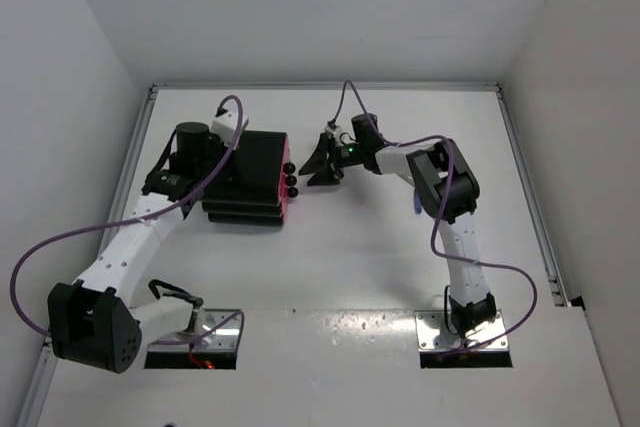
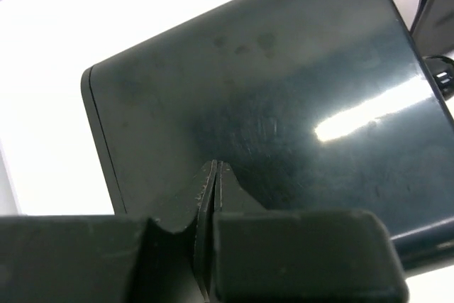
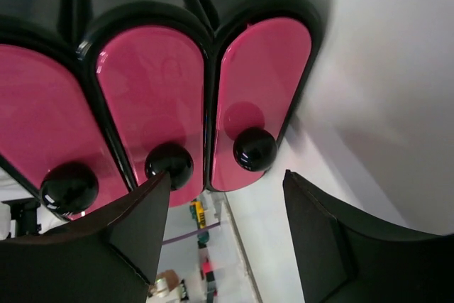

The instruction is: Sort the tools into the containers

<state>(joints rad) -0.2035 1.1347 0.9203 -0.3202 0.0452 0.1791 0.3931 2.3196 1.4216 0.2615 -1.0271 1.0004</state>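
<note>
The left claw [image 2: 215, 168] is shut tight, with nothing in it. Its tips are on or just over the flat top of the black box [image 2: 284, 90]. It looks like it is there to keep the box from sliding, but that is a guess. The box sits on the left half of the table [image 1: 400, 277], with its three pink drawers [image 3: 152, 90] facing right. All three drawers look closed. Each has a round black knob. The right claw [image 3: 227, 175] is just beside the drawer fronts and is open wide, holding nothing. One knob [image 3: 255, 148] sits just ahead of the gap between its fingers, not yet touched. A tiny blue thing [image 1: 413, 205] shows by the right arm. It may be the pen, but it is too small to tell. No other tool can be seen on the table, and the insides of the drawers are hidden. So how many tools are put away cannot be told. The job now looks like opening a drawer: the right claw needs to close on the knob and pull.
</note>
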